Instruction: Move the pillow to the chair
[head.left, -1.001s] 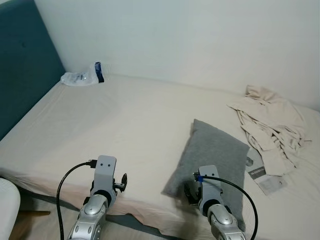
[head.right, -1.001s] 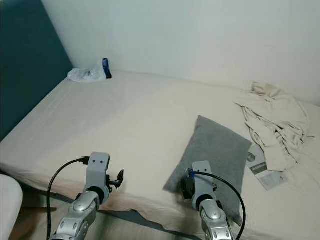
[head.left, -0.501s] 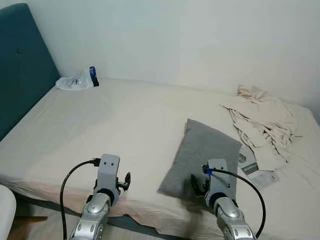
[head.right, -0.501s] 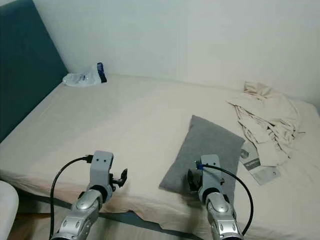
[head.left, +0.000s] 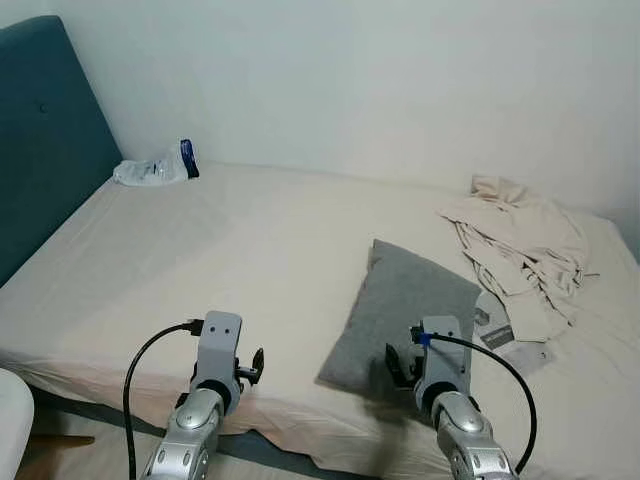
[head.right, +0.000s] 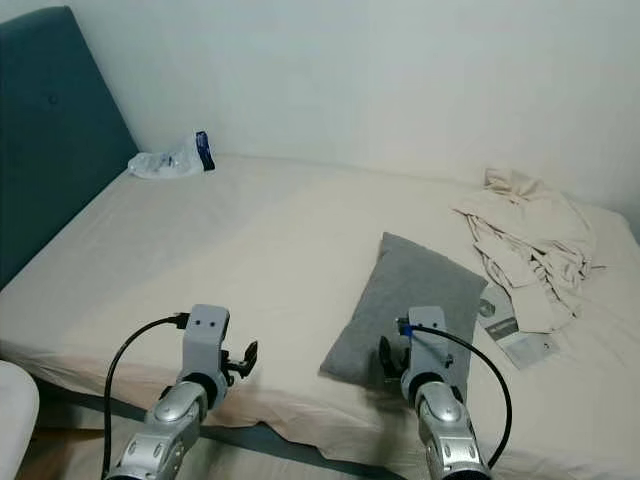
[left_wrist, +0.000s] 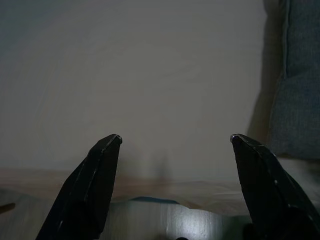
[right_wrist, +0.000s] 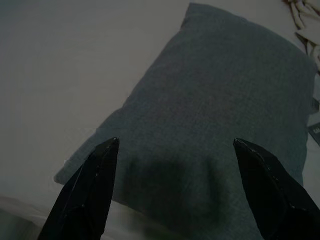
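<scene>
Right gripper (right_wrist: 175, 190) hangs just above the near end of the grey fabric rectangular pillow (head.left: 410, 310), fingers spread wide apart; left gripper (left_wrist: 175, 185), fingers likewise apart, hovers over bare sheet at the near edge of the beige-sheeted bed (head.left: 200, 260). The pillow lies flat on the bed, beside crumpled beige clothing (head.left: 525, 245) farther back. Suggested: lower onto the near edge, pinch deep into the fabric, bring the left gripper across for support.
</scene>
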